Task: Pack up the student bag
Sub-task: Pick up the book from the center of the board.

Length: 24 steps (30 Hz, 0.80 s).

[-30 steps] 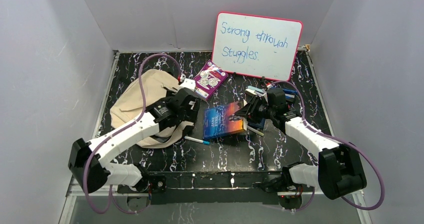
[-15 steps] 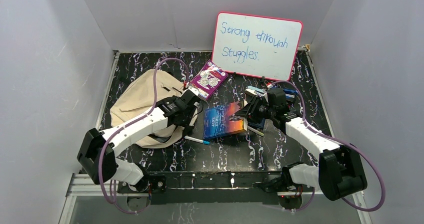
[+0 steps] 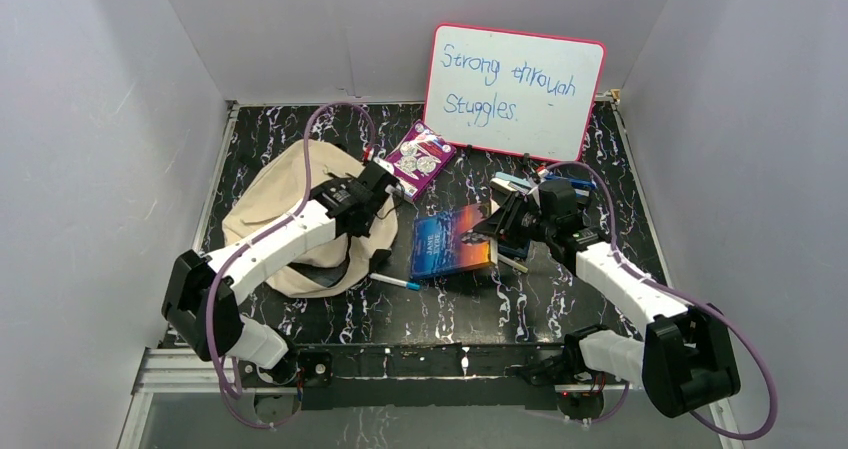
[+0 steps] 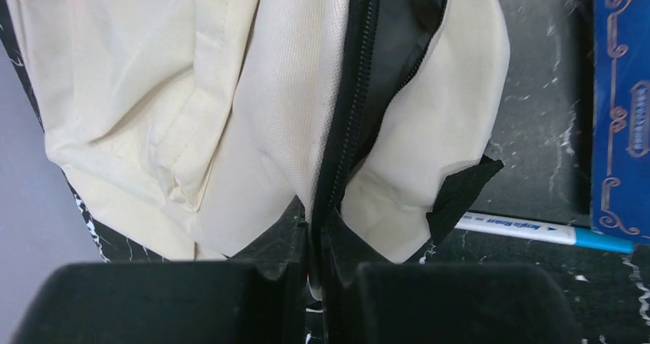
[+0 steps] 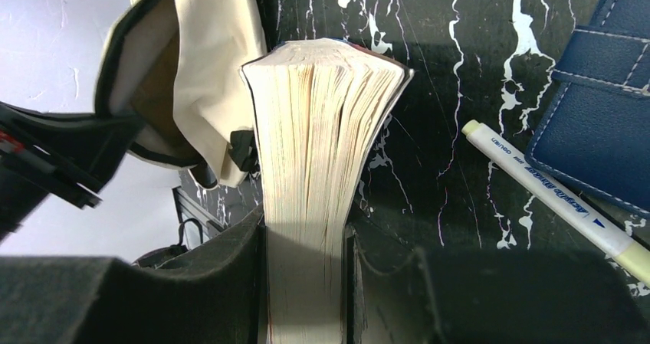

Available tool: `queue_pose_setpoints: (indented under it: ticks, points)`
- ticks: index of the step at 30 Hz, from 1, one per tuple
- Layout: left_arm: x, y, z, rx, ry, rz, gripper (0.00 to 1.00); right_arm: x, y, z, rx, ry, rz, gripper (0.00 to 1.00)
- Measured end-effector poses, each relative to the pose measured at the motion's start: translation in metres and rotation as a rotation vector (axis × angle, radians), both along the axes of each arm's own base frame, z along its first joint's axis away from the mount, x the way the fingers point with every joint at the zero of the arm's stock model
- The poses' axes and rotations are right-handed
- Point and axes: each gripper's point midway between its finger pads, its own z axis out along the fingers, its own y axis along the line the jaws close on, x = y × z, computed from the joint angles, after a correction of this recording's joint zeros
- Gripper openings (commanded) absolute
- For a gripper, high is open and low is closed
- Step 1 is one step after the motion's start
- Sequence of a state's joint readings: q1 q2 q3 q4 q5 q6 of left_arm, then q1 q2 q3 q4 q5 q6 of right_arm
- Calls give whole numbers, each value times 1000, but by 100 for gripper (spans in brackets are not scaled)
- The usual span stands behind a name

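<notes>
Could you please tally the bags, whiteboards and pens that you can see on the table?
Bags: 1, the student bag
Whiteboards: 1, the whiteboard
Pens: 2 clearly visible, the blue-capped pen and the yellow-capped pen
Total: 4

The left arm (image 3: 285, 241) starts at the seven o'clock corner of the tabletop (image 3: 480, 309) and stretches toward one o'clock, its wrist tipped down at the far end. The left gripper (image 4: 316, 233) has its fingers (image 4: 280, 240) pressed together, pinching the zipper edge of the student bag (image 4: 253, 114). The right arm (image 3: 620, 274) runs from the five o'clock corner toward ten o'clock. The right gripper (image 5: 306, 240) holds its fingers (image 5: 230, 263) partway apart, clamped on both covers of a book (image 5: 314, 129), page edges facing the wrist.
</notes>
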<state>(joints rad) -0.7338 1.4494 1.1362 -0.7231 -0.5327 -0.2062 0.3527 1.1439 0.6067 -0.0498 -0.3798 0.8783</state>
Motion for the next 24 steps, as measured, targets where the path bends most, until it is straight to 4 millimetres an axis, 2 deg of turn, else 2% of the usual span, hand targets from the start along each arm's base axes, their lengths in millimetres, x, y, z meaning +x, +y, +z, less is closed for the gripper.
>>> queue_pose_setpoints:
  ticks: [7, 13, 17, 24]
  points:
    - [19, -28, 42, -150, -48, -30, 0, -2, -12, 19, -43, -110, -23, 0]
    - [22, -51, 59, -268, -34, -78, 0, -5, -29, 35, -102, -206, -71, 0]
    - [28, -51, 66, -307, -32, -75, 0, -6, -35, 38, -124, -230, -86, 0]
    - [47, -30, 87, -346, -61, -19, 0, -5, -37, 47, -130, -230, -92, 0]
